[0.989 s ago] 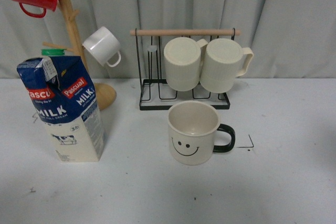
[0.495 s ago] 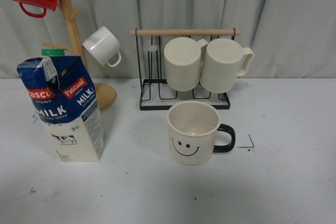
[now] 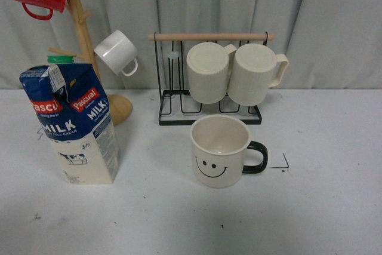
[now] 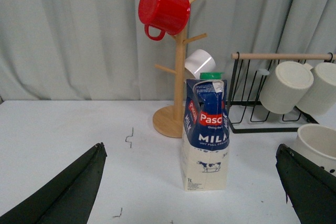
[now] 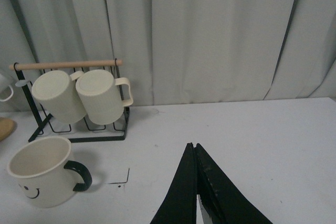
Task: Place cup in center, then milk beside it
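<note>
Cup point(image 3: 219, 151) and milk point(image 3: 74, 125) sit exactly where they were a second ago, both upright on the white surface point(image 3: 179, 219). The cup is empty inside and stands in front of the wire rack point(image 3: 209, 37), its black handle toward a small corner mark point(image 3: 284, 162); the capped carton is well to its left, by the wooden mug tree point(image 3: 119, 108). The left gripper point(image 4: 190, 149) is spread wide and holds nothing, with the milk ahead of it, while the right gripper point(image 5: 192, 148) has its fingers pressed together on nothing.
</note>
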### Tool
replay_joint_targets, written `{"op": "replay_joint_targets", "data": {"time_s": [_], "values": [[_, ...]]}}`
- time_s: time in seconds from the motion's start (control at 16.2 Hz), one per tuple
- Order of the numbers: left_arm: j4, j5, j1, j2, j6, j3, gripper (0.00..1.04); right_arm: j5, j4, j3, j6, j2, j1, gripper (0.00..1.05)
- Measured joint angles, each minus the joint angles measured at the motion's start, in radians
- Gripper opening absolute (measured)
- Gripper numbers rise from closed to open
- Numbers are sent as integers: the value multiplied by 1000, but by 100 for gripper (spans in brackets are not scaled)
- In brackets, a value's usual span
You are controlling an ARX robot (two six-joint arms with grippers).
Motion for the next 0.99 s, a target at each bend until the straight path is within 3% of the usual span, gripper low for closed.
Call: {"op": "replay_joint_targets", "data": {"time_s": [0.37, 0.74, 0.87, 0.99], "values": [[0, 0, 0, 0, 0, 0, 98, 0, -203, 0, 0, -206, 0, 2], [0, 0, 0, 0, 0, 0, 98, 0, -264, 0, 0, -265, 0, 2], [0, -1, 0, 0, 0, 0, 98, -2, -447, 0, 0, -413, 0, 2], [0, -1, 0, 0, 0, 0, 98, -2, -451, 0, 0, -435, 0, 2]]}}
